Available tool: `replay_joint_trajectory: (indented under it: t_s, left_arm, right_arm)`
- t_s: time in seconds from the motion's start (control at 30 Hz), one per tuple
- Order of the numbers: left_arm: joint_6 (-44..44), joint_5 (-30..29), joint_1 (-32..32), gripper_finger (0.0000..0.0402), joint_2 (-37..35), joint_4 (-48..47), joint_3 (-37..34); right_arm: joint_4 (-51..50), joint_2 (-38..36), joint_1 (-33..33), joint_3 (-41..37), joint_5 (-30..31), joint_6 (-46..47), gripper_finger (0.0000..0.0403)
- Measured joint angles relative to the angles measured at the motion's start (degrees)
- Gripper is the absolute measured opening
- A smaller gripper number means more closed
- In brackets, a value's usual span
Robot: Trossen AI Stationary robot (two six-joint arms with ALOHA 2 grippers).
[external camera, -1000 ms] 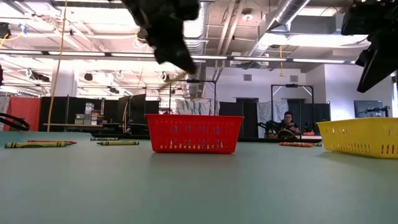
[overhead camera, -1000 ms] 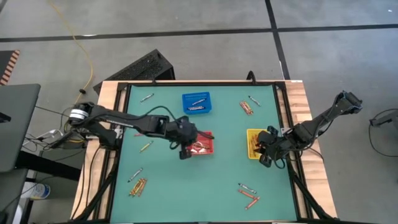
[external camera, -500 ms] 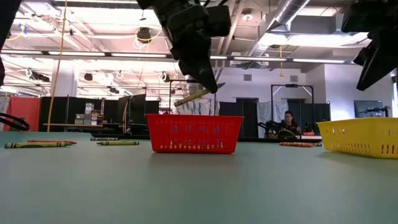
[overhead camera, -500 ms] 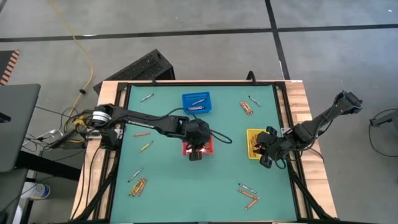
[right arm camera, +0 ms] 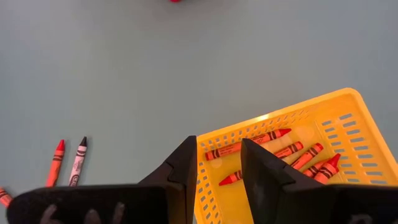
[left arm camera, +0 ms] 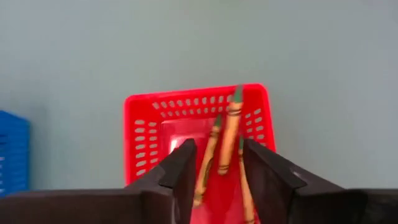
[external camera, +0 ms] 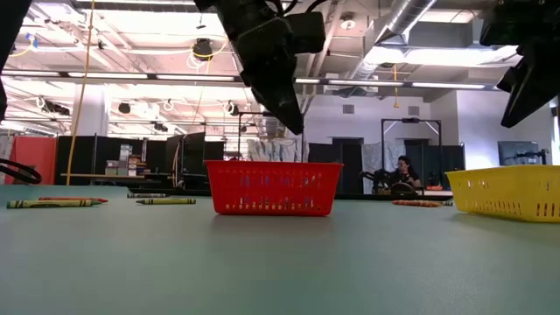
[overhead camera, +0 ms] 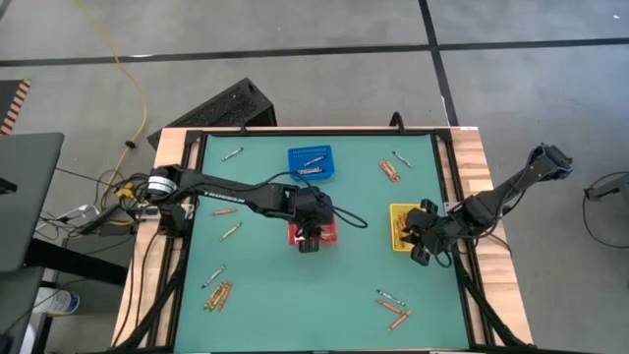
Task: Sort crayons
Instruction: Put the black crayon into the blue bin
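The crayons lie partly sorted: several orange-brown ones [left arm camera: 229, 134] rest lengthwise in the red basket [left arm camera: 140, 140], and red ones [right arm camera: 245, 144] sit in the yellow basket [right arm camera: 348, 109]. We also see a pale crayon or two in the blue basket [overhead camera: 310, 163] near the table's far edge. The rest are scattered on the green table [overhead camera: 265, 285]: a cluster [overhead camera: 217, 293] at the near left, a pair [overhead camera: 389, 169] at the far right, more [overhead camera: 393, 313] at the near right, and singles along the left side.

We hold the left gripper [overhead camera: 312, 234] directly over the red basket, fingers [left arm camera: 180, 168] parted with nothing between them, and we judge it is poised there because that basket takes this colour. In the low view it hangs well above the basket's rim.

Our right gripper [overhead camera: 423, 246] hovers over the yellow basket, fingers [right arm camera: 186, 168] likewise apart and empty. From its wrist we see a red crayon [right arm camera: 56, 163] and a grey one [right arm camera: 78, 160] lying side by side on the table, likely candidates for a next pick.
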Motion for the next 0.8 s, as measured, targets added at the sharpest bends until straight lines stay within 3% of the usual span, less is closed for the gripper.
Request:
replay_joint_trajectory:
  t_s: [0.23, 0.4, 0.53, 0.8]
  left_arm:
    - [3.33, -9.74, 0.02, 0.0142, -0.35, -8.17, 4.32]
    - [6.27, -12.63, 0.92, 0.0143, -4.49, -6.42, -1.26]
    - [6.27, -12.7, 2.81, 0.0143, -12.34, 1.22, -11.72]
    - [2.84, -10.15, 4.35, 0.0143, -34.0, 30.2, -38.44]
  right_arm:
    - [0.47, 0.0, -2.26, 0.0, 3.38, -3.3, 0.0118]
    - [4.09, 0.0, -13.35, 0.0, 4.28, -11.01, 0.0118]
    - [7.22, 0.0, -28.83, 0.0, 0.83, -20.95, 0.0118]
    - [13.43, 6.35, -69.67, 0.68, -16.81, -44.08, 0.0118]
